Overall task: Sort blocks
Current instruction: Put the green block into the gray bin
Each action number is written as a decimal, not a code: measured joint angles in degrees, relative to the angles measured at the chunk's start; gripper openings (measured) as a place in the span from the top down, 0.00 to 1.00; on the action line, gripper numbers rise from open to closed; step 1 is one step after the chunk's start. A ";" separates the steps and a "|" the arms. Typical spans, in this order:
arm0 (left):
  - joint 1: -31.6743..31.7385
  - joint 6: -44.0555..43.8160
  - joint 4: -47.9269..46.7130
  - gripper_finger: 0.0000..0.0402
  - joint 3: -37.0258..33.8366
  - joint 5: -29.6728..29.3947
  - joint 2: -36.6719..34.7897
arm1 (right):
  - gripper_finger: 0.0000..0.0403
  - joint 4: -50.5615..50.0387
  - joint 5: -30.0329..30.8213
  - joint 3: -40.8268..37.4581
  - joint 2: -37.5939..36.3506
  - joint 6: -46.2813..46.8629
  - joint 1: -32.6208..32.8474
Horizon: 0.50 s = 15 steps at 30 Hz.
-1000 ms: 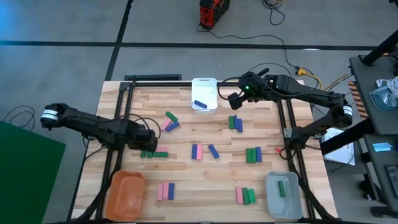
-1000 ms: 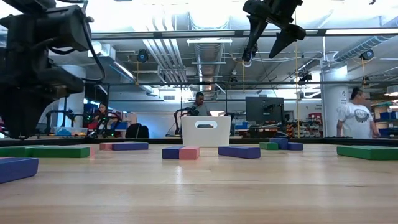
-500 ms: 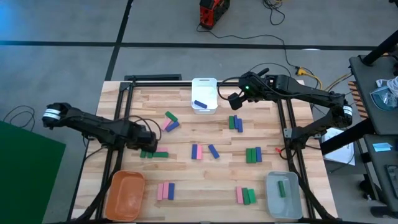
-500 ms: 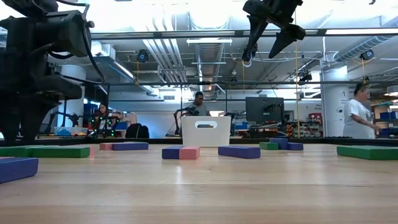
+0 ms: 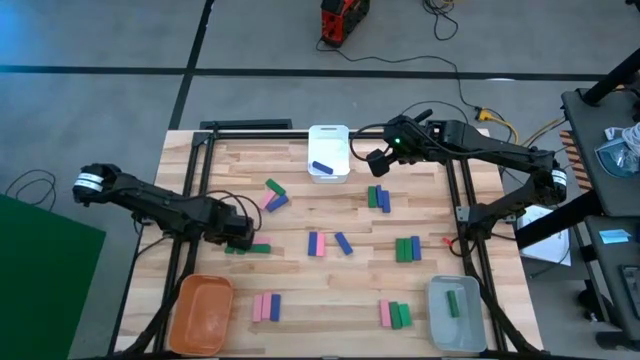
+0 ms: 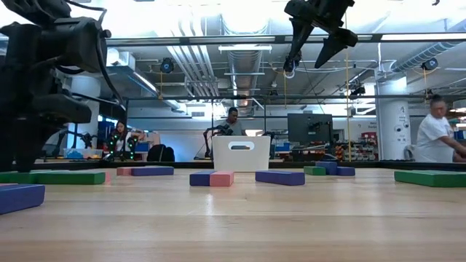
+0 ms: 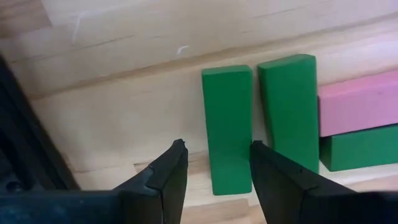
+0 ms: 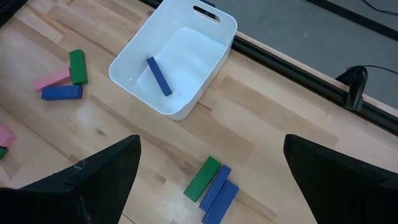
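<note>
1. Left gripper (image 7: 214, 163) has moved a bit toward the table's middle over the last second and now sits low over the green blocks (image 5: 247, 248) at the left-centre of the table (image 5: 430, 200). Fingers spread; the nearer green block (image 7: 227, 127) lies in line with the gap, not pinched.
2. In the left wrist view a second green block (image 7: 290, 115) lies just beside the first, with a pink block (image 7: 359, 111) and another green one (image 7: 360, 153) next to that.
3. Right gripper (image 5: 376, 160) is unchanged from a second ago: raised just beside the white bin (image 5: 328, 139) at the far edge, fingers wide apart and empty.
4. White bin holds one blue block (image 8: 158, 76). Grey bin (image 5: 455, 330) (near right corner) holds one green block (image 5: 452, 303). Orange bin (image 5: 200, 315) is at the near left corner.
5. The other blocks lie loose in small mixed clusters across the table, none shifted.
6. Low view: a person in a white shirt (image 6: 437, 138) at the right has moved further toward the edge; another person (image 6: 233, 122) stands behind the bin.
</note>
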 joint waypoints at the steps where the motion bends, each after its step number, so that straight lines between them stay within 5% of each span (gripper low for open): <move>1: 0.00 0.04 0.18 0.62 -0.04 -0.02 0.27 | 0.04 0.00 -0.02 0.01 0.00 0.00 0.00; 15: 0.00 1.50 3.79 0.64 -1.00 -0.46 4.48 | 0.04 0.00 0.00 0.00 0.00 -1.07 0.00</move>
